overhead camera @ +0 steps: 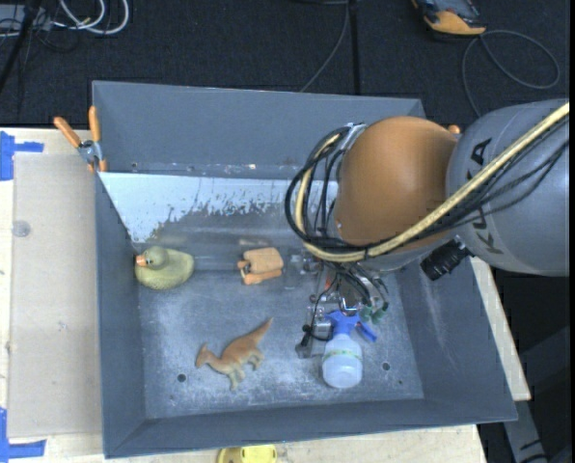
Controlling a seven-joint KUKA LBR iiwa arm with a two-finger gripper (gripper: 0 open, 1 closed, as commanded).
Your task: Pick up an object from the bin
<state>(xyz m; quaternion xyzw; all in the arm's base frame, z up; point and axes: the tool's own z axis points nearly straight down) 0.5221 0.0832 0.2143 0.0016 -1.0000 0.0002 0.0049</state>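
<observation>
- Lying at about 5 o'clock on the floor of the grey metal bin point(268, 405), a small white bottle point(342, 365) has its blue cap end point(353, 324) pointing toward 12 o'clock.
- Toward 7 o'clock, a brown toy dinosaur point(234, 353) lies on its side, well apart from the bottle.
- The bin floor is dull grey, dusted with pale speckles and scuffs that thin out toward the walls.
- The gripper point(326, 331) hangs right over the bottle's blue end, at or just above it; whether it is open or closed I cannot tell.
- At 9 o'clock sits a yellow rubber duck point(164, 268), and near the middle, a little toward 12 o'clock, an orange-tan block point(260, 264).
- Above these, the wrist's orange cover point(394, 186) and black looped cables point(307, 201) join the grey arm point(519, 201) reaching in from 3 o'clock.
- The sloped far wall carries a lighter patch with streaks running down.
- Beyond the bin at 12 o'clock, the dark room floor point(220, 37) is strewn with thin cords point(95, 3).
</observation>
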